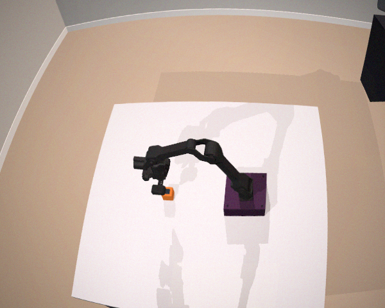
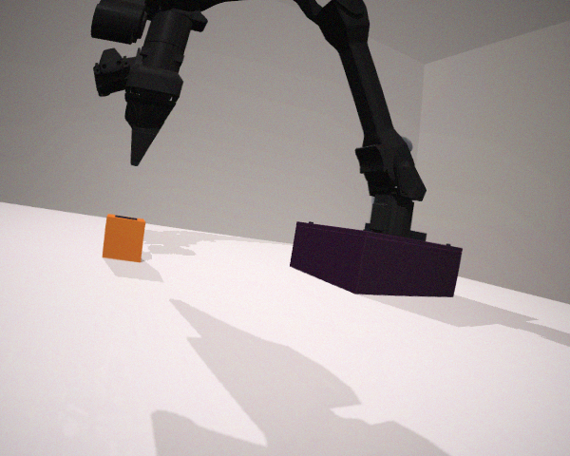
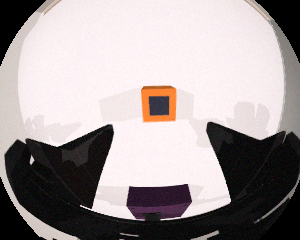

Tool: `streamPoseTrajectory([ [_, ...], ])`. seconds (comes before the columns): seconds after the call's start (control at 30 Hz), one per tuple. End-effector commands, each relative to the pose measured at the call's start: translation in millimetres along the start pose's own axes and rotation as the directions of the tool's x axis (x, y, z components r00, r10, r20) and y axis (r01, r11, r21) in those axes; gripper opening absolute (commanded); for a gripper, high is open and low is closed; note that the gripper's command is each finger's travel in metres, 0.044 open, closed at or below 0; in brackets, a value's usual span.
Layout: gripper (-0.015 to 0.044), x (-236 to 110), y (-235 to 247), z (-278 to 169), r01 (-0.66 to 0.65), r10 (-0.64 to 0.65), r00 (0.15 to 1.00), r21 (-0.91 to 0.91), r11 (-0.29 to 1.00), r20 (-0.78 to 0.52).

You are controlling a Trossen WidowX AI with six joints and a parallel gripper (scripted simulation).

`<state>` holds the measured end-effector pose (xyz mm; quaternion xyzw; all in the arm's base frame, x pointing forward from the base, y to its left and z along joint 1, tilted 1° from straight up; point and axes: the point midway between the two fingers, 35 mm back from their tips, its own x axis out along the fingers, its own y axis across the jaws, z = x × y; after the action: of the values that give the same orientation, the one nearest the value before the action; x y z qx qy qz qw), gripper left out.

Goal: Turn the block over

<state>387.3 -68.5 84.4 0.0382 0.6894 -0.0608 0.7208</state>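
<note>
The white table (image 1: 199,258) spreads under me, its top crossed by grey shadows of my own links, with tan floor around it on every side seen from above. On it sits my dark purple base (image 2: 373,265), a low flat box, and from it my black arm (image 1: 215,159) rises, bends at the elbow and reaches out across the table, away from the base. At the end of it my gripper (image 2: 137,156) hangs pointing down, well above the table in the exterior view, with its fingers spread wide and nothing between them; in the wrist view the two dark fingers stand far apart at the lower left and lower right of the picture. The orange block (image 1: 167,193) rests on the table, well apart from the base and below my gripper, untouched by it. From above, one finger covers part of the block's left edge. In the wrist view the block sits in the open gap between my fingers, near the middle of the picture, and its dark blue square mark (image 3: 160,104) faces up toward the camera, framed by an orange border.
</note>
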Motion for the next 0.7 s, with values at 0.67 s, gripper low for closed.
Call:
streamPoseTrajectory([
  [0.67, 0.0440, 57, -1, -1, -0.006, 0.006, 1.000, -0.012, 1.000, -0.014],
])
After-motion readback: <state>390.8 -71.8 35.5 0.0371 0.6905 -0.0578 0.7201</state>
